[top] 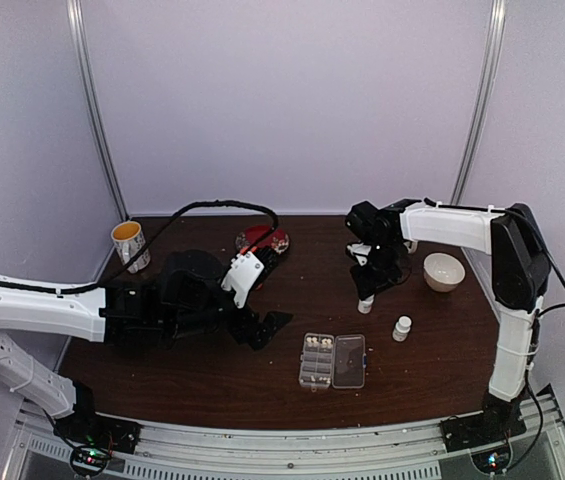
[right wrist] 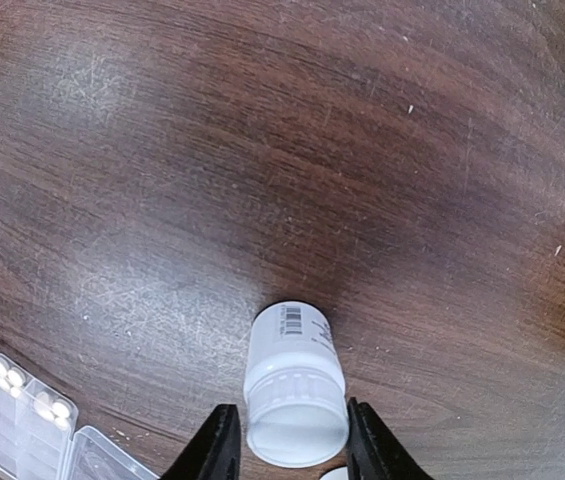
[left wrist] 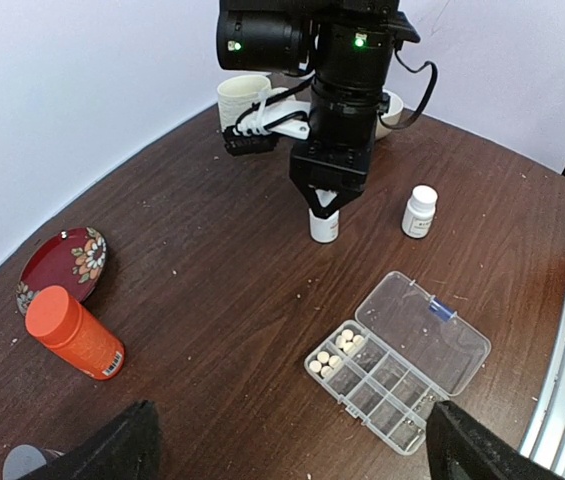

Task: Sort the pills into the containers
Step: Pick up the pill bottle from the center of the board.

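A handful of pills (left wrist: 337, 350), tiny cream pellets, lies in both compartments at the far end of a clear box (left wrist: 386, 394). The box sits on the dark wooden table (left wrist: 212, 280), near its front edge and between the two arms, with its hinged lid laid open flat beside it. The other compartments look empty, though glare on the clear plastic makes this hard to confirm.

The pills look hard, smooth and very light. They would likely roll or skip away if pinched, so tipping them from a bottle seems safer than picking them up singly.

Behind the box stands a small white bottle (right wrist: 295, 390), upright. The right gripper (right wrist: 295, 445) comes straight down over it, its two fingers (right wrist: 220, 445) narrowed to flank the cap closely on either side. Whether they are pressing on it yet cannot be told. The bottle looks like stiff, slick, light plastic and could easily tip, so a square hold around the cap or just below it seems best.

The left gripper (left wrist: 292, 455) hangs spread wide and empty above the table, left of the box.

A second bottle (left wrist: 420, 211) stands near the first. An orange bottle (left wrist: 72, 332) stands upright beside a red plate (left wrist: 62, 265). A cup (top: 130, 243) and a white bowl (top: 443, 271) sit farther back.
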